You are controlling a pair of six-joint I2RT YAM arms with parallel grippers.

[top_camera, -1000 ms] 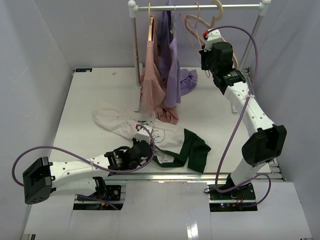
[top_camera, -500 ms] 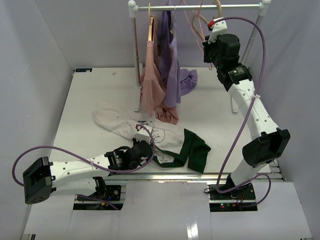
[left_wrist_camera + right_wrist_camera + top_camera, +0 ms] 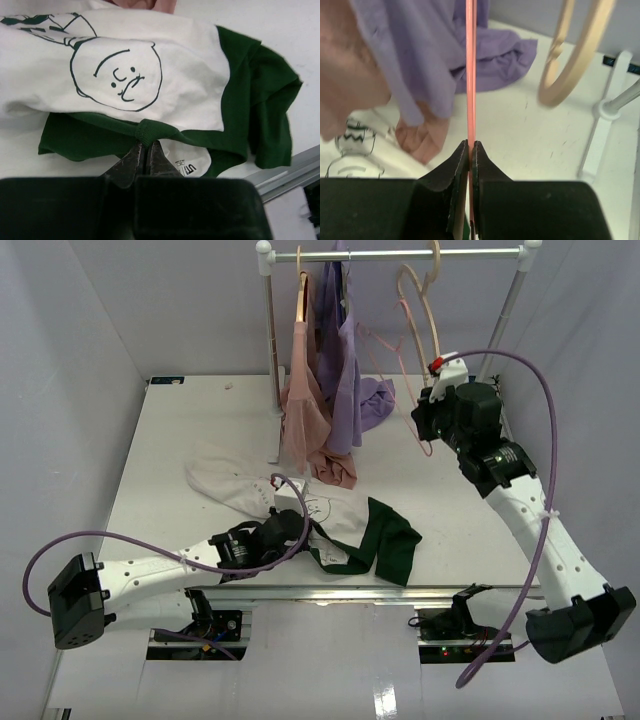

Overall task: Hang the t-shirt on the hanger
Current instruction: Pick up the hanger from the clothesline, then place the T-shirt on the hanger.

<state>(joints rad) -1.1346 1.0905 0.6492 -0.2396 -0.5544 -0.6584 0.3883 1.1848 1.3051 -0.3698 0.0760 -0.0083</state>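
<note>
1. My right gripper is pinched tight on the hanger. Its thin pink wire runs straight up out of my jaws. I hold it in the air beside the rack, to the right of the hanging clothes.
2. My left gripper is clamped on a dark green edge of the t-shirt. The shirt lies crumpled on the table near the front edge, with the drawing facing up and a label just beside my fingertips.
3. A beige wooden hanger hangs just to the right of the pink wire.
4. The lilac garment hangs to the wire's left, its tail heaped on the table behind it.
5. The dusty-pink garment hangs from the rail beside the lilac one. Its hem reaches the table at the t-shirt's far edge, between shirt and hanger.
6. The rack's white foot stands on the table to my right.
7. I cannot tell whether the hanger's hook touches the rail.
</note>
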